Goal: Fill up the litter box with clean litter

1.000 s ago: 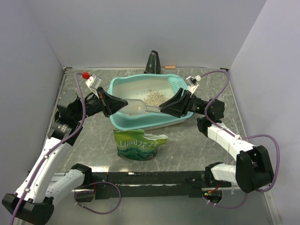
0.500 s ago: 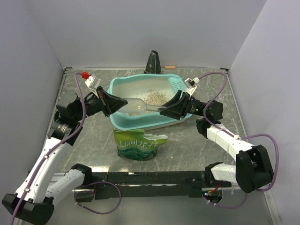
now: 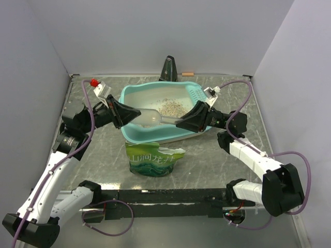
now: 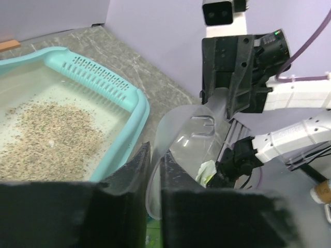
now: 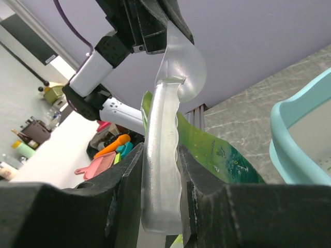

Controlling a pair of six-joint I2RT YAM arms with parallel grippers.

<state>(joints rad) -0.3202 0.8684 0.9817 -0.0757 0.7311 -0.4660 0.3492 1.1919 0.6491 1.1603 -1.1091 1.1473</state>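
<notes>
Teal litter box (image 3: 155,138) on the tabletop (image 3: 103,152), seen from above, holds a thin heap of clean litter (image 3: 168,107). Left wrist: left hand (image 4: 155,160) pinches the bowl of the clear scoop (image 4: 191,129). Right wrist: right hand (image 5: 160,157) clamps its handle; likely a handover, needing one release.

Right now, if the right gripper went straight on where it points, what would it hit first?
The right gripper points along the scoop it holds, toward the left gripper pinching the other end; that gripper would likely be met first.

Litter (image 3: 168,107) in box (image 3: 155,136); bag (image 3: 153,161) in frnt; scoop (image 3: 148,118) over rim.
</notes>
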